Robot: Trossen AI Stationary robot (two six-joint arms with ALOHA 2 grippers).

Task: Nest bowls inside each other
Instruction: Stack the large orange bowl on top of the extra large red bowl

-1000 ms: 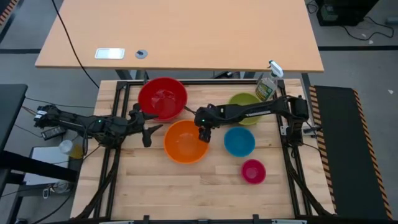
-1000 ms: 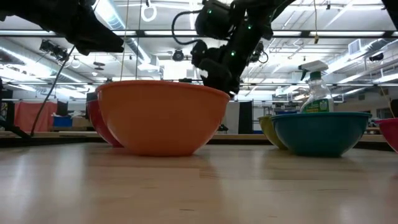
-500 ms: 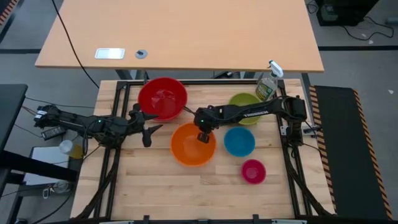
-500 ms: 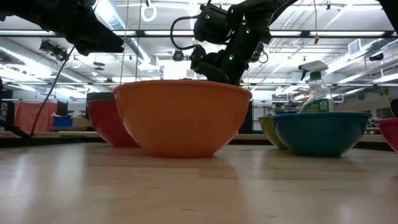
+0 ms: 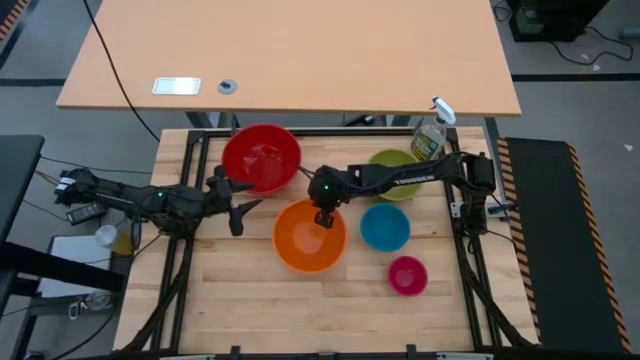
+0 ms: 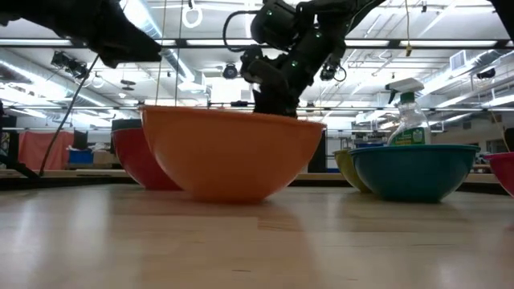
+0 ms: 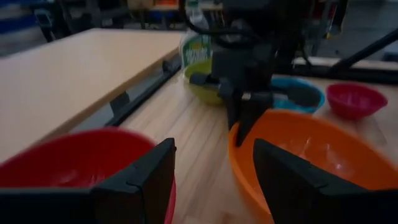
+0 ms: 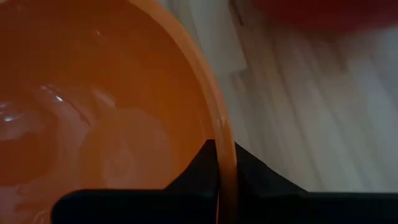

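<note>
The orange bowl (image 5: 308, 240) sits mid-table, slightly tilted, with its left rim higher in the low view (image 6: 233, 152). My right gripper (image 5: 325, 217) is shut on its far rim. The red bowl (image 5: 261, 157) stands at the far left. The green bowl (image 5: 392, 172), the blue bowl (image 5: 385, 228) and the pink bowl (image 5: 407, 275) rest on their bases to the right. My left gripper (image 5: 240, 205) hovers open beside the red bowl, left of the orange one, holding nothing. My right gripper pinches the orange bowl's rim (image 8: 225, 149) at its far side, one finger (image 8: 198, 169) inside the bowl and the other (image 8: 256, 169) outside. The fingers slant down from the far right. The bowl is tipped a little, and its base rests on the table (image 6: 229, 197).
A clear spray bottle (image 5: 430, 135) stands at the far right corner beside the green bowl. A second, lighter table (image 5: 290, 50) lies beyond the far edge. Bare wood shows along the near side (image 5: 300, 310).
My right gripper has shut on the orange bowl's far rim. The bowl first slid a little toward the table's right, then tipped, so its rim is no longer level in the low view.
</note>
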